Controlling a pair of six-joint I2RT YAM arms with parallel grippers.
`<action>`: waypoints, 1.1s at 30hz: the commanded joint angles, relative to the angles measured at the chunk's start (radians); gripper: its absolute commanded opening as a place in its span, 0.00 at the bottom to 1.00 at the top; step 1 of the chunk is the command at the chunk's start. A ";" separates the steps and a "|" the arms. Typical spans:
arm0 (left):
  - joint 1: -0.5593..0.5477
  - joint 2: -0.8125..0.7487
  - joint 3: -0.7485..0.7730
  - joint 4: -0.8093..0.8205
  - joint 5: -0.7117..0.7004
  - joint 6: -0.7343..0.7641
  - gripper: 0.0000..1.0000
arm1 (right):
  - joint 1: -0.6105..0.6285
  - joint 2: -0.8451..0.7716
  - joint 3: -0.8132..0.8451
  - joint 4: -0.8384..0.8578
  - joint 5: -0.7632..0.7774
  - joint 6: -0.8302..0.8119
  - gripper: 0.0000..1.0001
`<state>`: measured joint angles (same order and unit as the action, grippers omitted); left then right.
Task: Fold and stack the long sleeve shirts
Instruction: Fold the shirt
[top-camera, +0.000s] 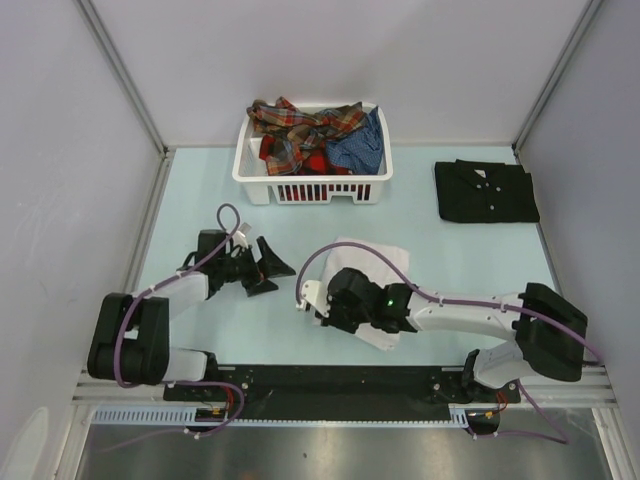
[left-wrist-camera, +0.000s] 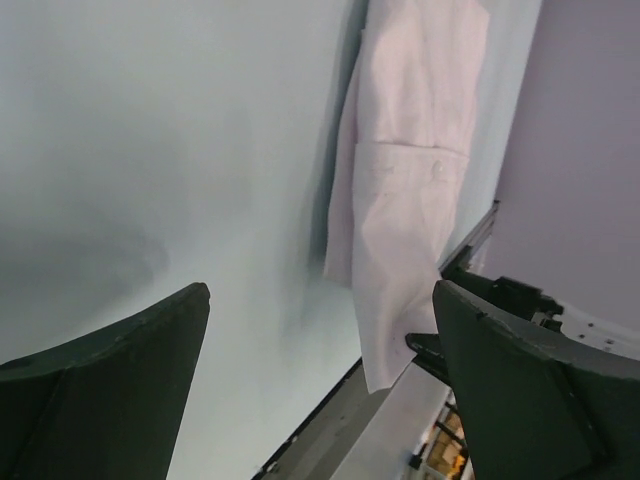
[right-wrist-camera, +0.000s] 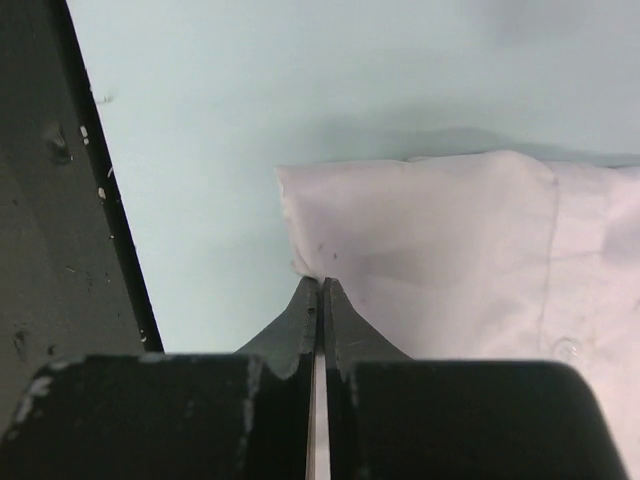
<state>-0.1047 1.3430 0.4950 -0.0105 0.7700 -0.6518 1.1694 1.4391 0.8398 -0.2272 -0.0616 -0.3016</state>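
Observation:
A plain white shirt (top-camera: 372, 256) lies partly folded at the table's middle, under my right arm. My right gripper (top-camera: 316, 300) is shut on its edge; the right wrist view shows the jaws (right-wrist-camera: 321, 284) pinching the white cloth (right-wrist-camera: 440, 250) at a corner. My left gripper (top-camera: 264, 268) is open and empty, just left of the white shirt, which also shows ahead in the left wrist view (left-wrist-camera: 400, 180) beyond the spread fingers (left-wrist-camera: 100, 380). A black shirt (top-camera: 486, 190) lies folded at the back right. Plaid shirts (top-camera: 300, 135) and a blue shirt (top-camera: 362, 148) are piled in the basket.
The white slatted basket (top-camera: 310, 186) stands at the back centre. A black rail (top-camera: 330, 378) runs along the near table edge, close to the white shirt's near corner. Walls enclose the table on three sides.

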 joint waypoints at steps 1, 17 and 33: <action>-0.029 0.091 -0.006 0.182 0.078 -0.159 0.99 | -0.045 -0.074 0.022 -0.020 -0.038 0.059 0.00; -0.271 0.386 0.100 0.438 0.037 -0.514 1.00 | -0.096 -0.146 0.070 -0.054 -0.034 0.096 0.00; -0.293 0.369 0.258 0.175 0.017 -0.356 0.00 | -0.080 -0.114 0.048 -0.030 -0.115 0.107 0.27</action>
<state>-0.4423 1.8194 0.6601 0.4679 0.7910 -1.2167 1.0855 1.3354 0.8673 -0.2745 -0.1181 -0.2111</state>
